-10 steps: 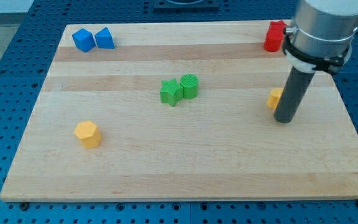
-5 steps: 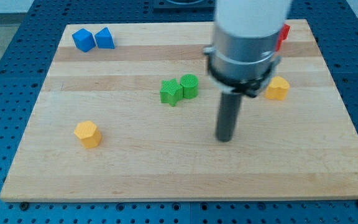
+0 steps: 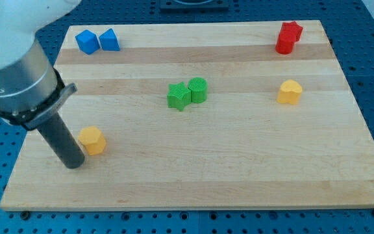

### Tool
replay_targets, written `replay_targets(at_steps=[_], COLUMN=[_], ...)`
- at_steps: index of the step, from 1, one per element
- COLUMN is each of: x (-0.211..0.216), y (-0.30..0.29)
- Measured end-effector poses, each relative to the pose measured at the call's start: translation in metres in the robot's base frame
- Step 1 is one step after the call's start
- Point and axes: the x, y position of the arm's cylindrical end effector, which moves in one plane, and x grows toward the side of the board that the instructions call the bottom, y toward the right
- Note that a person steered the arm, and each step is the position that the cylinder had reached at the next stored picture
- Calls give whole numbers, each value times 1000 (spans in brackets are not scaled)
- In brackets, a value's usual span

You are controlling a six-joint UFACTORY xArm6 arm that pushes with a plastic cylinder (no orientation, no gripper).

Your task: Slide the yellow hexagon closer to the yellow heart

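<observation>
Yellow hexagon (image 3: 91,140): small solid block w/ flat six-sided top, lying flat on the wooden board, low on the view's left, near the board's left edge; sits upright, not tipped. Yellow heart (image 3: 290,91): small block, same yellow, rounded lobes on top, lying flat on the view's right, approx mid-height, near the right edge; the two are well apart, hexagon lower than heart, most of the board's width between them.
</observation>
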Motion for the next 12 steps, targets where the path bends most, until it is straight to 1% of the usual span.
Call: replay_targets(at_steps=[2, 4, 5, 6, 8, 11, 12], x=[-33, -62, -72, -72, -88, -89, -83], y=[9, 49, 75, 107, 179, 300, 314])
